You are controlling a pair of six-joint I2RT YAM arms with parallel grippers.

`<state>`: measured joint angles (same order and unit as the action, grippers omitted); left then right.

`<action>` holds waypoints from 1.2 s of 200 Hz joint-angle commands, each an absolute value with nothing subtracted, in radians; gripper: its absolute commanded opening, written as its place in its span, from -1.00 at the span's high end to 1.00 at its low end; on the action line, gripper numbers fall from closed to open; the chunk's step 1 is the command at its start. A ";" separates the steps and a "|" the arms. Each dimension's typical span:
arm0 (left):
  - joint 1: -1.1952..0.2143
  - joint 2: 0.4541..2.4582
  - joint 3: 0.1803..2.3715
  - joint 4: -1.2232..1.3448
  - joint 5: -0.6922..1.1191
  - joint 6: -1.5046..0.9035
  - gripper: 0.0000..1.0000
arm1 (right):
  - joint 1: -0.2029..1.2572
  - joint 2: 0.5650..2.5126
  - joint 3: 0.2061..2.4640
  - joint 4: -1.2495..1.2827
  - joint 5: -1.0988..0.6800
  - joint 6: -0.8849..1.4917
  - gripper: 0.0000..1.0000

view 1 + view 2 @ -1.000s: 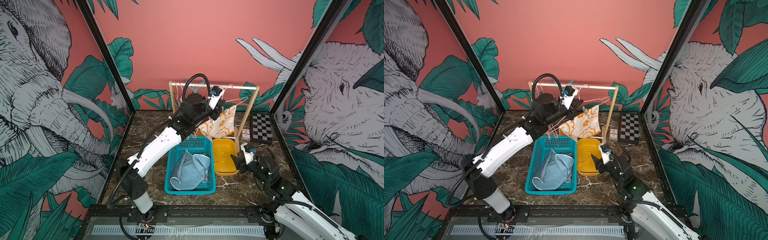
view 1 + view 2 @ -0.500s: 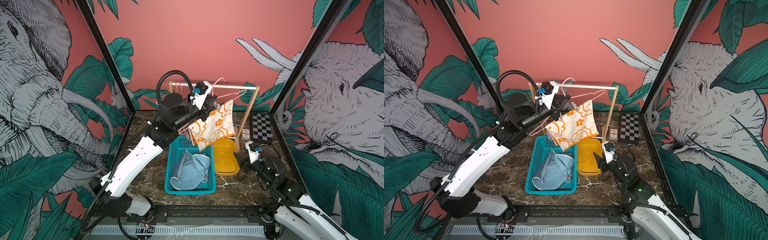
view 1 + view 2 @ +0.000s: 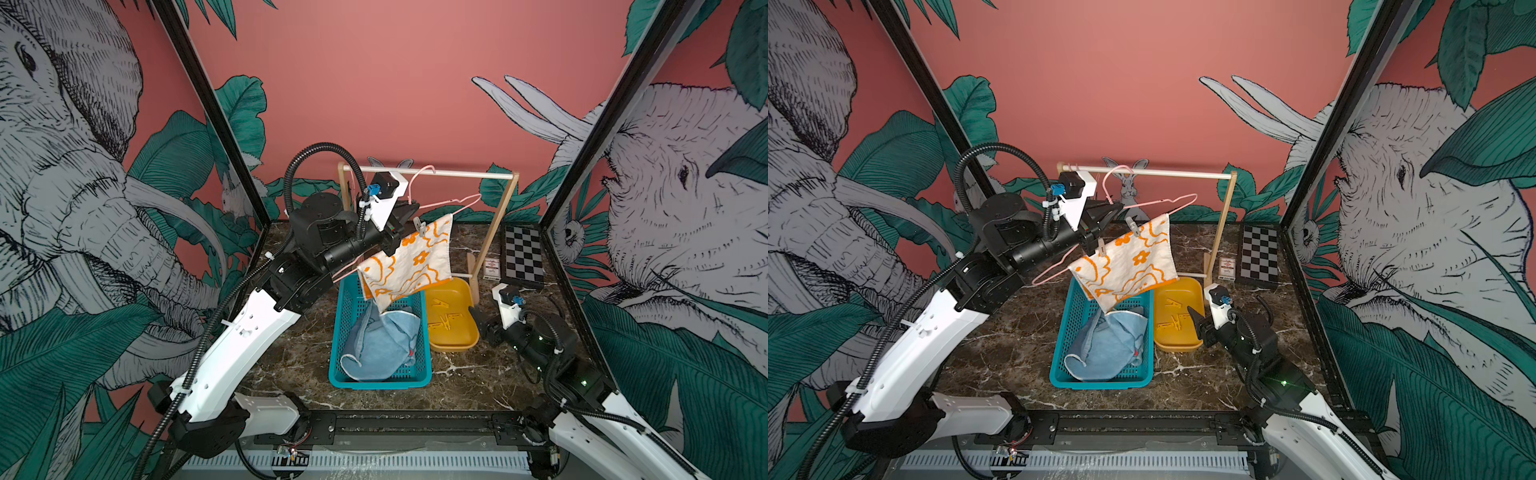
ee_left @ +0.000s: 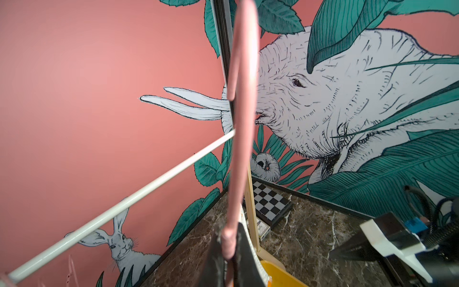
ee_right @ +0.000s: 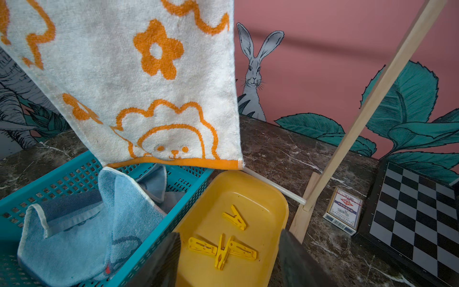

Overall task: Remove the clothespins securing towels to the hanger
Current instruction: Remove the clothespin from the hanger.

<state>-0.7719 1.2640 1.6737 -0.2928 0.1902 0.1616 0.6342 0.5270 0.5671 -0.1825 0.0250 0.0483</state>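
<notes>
My left gripper (image 3: pixel 409 209) (image 3: pixel 1105 210) (image 4: pixel 229 231) is shut on the neck of a pink hanger (image 3: pixel 451 203) (image 3: pixel 1158 202) (image 4: pixel 242 124), which is tilted with its left end low. A cream towel with orange flowers (image 3: pixel 409 266) (image 3: pixel 1129 266) (image 5: pixel 139 82) hangs from it, pinned by two beige-grey clothespins (image 3: pixel 420 226) (image 3: pixel 1131 224) (image 3: pixel 1100 248). Whether the hook rests on the rod, I cannot tell. My right gripper (image 3: pixel 478 320) (image 3: pixel 1196 318) (image 5: pixel 230 233) is open and empty over a yellow tray (image 3: pixel 455 338) (image 5: pixel 248 188) holding several yellow clothespins (image 5: pixel 234 217).
A teal basket (image 3: pixel 337 332) (image 3: pixel 1061 345) (image 5: pixel 62 176) holds blue towels (image 3: pixel 382 340) (image 5: pixel 74 223) beside the tray. The wooden rack with its white rod (image 3: pixel 457 173) (image 3: pixel 1163 172) (image 4: pixel 124 201) stands behind. A chessboard (image 3: pixel 523 255) and a card box (image 3: pixel 491 266) lie at the right.
My left arm has swung left and nearer with the hanger, carrying the cream towel over the basket. The right gripper has barely shifted and stays open.
</notes>
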 commanded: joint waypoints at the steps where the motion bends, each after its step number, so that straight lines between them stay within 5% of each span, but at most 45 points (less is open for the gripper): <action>1: -0.775 1.203 1.658 -0.348 0.197 0.166 1.00 | 0.630 0.531 0.606 -0.153 -0.034 0.042 -0.25; 119: -0.767 1.119 1.541 -0.460 0.209 0.179 1.00 | 0.630 0.721 0.710 0.008 -0.481 -0.021 -0.25; 240: -0.586 1.147 1.482 -0.379 0.664 0.094 1.00 | 0.630 0.960 0.932 0.026 -0.661 -0.067 -0.27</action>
